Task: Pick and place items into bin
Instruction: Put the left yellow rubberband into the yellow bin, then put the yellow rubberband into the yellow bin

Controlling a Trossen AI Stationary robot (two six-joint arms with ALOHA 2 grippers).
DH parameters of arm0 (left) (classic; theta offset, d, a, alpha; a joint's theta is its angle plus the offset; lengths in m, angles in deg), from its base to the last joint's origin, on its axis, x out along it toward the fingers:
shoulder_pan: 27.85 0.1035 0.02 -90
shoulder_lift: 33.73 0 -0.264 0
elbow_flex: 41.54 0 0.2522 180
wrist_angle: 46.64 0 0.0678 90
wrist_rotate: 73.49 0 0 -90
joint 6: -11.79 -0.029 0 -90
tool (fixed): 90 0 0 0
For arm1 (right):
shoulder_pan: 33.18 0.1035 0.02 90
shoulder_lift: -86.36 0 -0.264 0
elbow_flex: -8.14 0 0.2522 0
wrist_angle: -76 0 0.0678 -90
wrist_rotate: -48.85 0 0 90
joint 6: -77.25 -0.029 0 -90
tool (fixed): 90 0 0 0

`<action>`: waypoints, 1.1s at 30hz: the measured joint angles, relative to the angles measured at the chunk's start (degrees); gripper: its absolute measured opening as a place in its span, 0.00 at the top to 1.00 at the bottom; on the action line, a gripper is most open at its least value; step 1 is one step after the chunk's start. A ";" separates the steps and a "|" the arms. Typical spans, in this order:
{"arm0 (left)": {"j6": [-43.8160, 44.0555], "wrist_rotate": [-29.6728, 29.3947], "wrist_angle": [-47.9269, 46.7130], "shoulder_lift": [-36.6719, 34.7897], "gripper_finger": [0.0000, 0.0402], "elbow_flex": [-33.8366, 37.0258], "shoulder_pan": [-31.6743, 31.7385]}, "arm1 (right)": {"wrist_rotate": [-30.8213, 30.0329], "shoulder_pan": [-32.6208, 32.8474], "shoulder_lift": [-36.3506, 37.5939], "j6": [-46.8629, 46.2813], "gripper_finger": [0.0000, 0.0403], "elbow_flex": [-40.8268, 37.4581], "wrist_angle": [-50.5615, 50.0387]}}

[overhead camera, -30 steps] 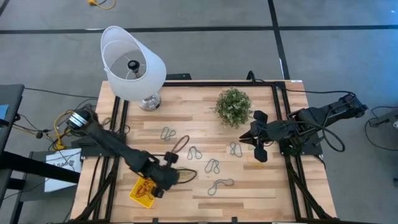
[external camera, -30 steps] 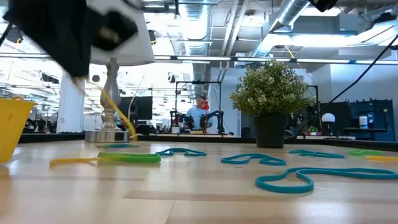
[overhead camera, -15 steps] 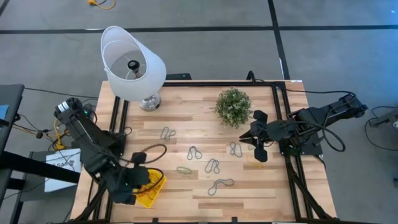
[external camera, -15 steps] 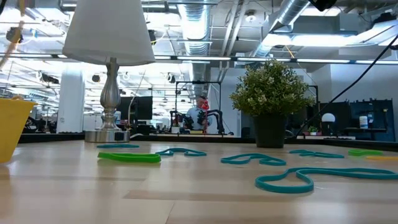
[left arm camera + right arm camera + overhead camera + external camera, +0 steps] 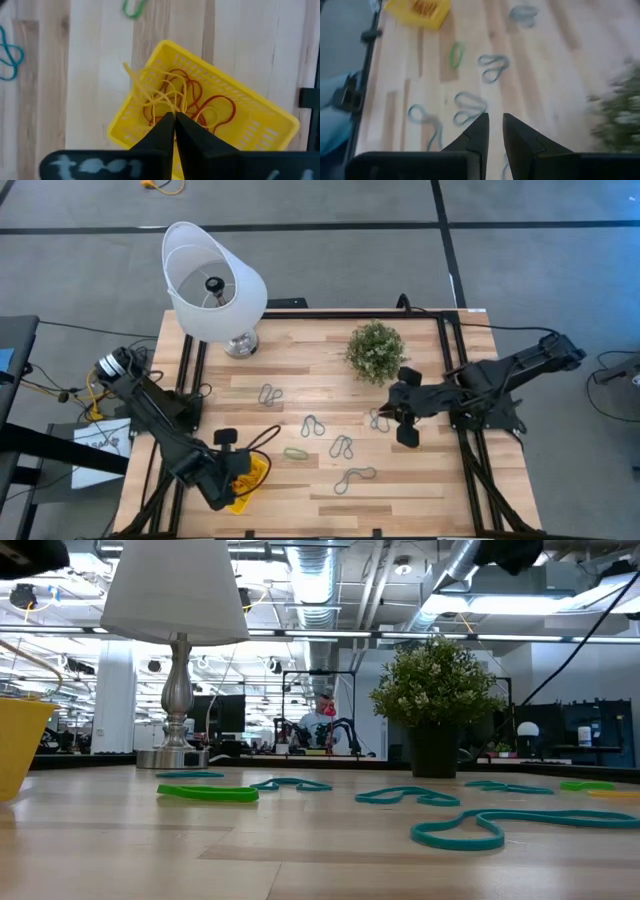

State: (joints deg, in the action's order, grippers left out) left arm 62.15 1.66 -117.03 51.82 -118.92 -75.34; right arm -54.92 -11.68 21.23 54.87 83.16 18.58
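Observation:
The yellow bin sits at the table's near left corner with red and yellow loops inside; it also shows as the bin from above and the bin in the low view. My left gripper is right above it, shut on a yellow loop. Several grey loops, such as one grey loop, and a green loop lie flat on the table. My right gripper hovers above a grey loop near the plant, its fingers a narrow gap apart, holding nothing. My left gripper pinches thin strands of the yellow loop between its two fingertips, coming from above and pointing down. The loop sags into the bin, and one bend of it sticks out over the bin's rim.
A white lamp stands at the far left corner and a small potted plant at the far middle, just beyond the right gripper. A black frame rail runs along the table's right side. Bare wood lies along the near edge.
My left gripper, still shut and with the yellow loop hanging from it, has swung from the table's near middle toward the left edge, past the bin, then come back over it. My right gripper has moved down a little, over the grey loop by the plant.

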 joint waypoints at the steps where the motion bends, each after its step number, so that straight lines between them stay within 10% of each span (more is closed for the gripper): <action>1: -0.28 0.74 0.00 0.31 0.97 0.00 0.29 | 1.47 0.00 -0.79 0.24 0.88 0.00 -0.04; 16: -2.96 7.20 -7.79 2.60 0.75 -3.53 1.05 | 12.21 -0.24 -6.13 0.12 0.88 -0.02 -3.48; 26: -0.04 -16.41 -22.53 -7.46 0.76 -13.61 -2.42 | 4.25 2.42 6.47 -4.91 0.88 -1.85 -10.76; 33: 0.92 -35.88 -22.29 -19.51 0.76 -8.47 -9.03 | 1.99 10.01 15.11 -7.65 0.88 -21.87 3.96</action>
State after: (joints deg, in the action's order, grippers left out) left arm 63.08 -34.23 -139.32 32.31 -127.39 -84.37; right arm -52.93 -1.67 36.34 47.22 61.29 22.53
